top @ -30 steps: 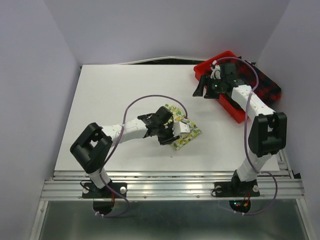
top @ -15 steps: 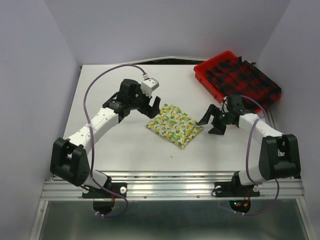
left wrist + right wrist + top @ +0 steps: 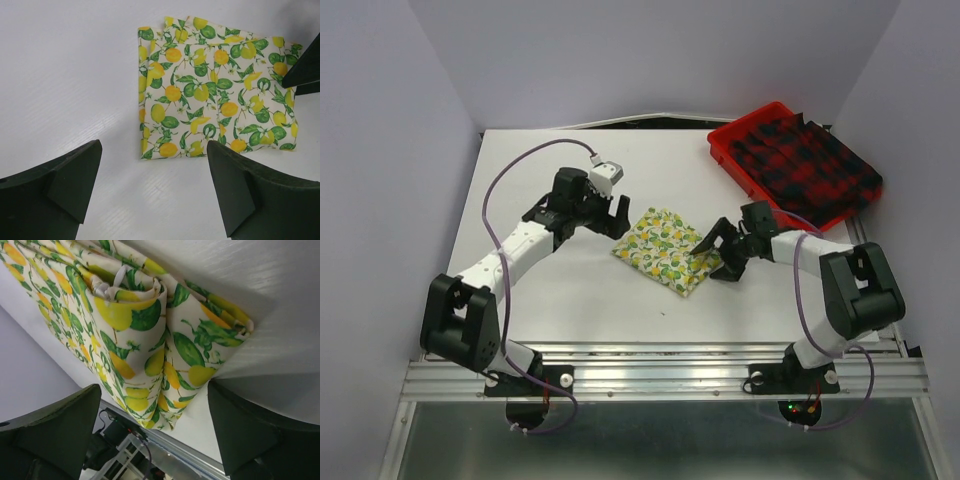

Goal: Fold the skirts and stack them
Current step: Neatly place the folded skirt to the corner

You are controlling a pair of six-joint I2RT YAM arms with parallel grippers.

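1 folded lemon skirt (image 3: 670,250); both jaws parted.

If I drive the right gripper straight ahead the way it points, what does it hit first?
The folded lemon-print skirt. Its edge lies directly ahead of the right gripper, in line with the gap between its open fingers. It looks close, though depth is hard to judge.
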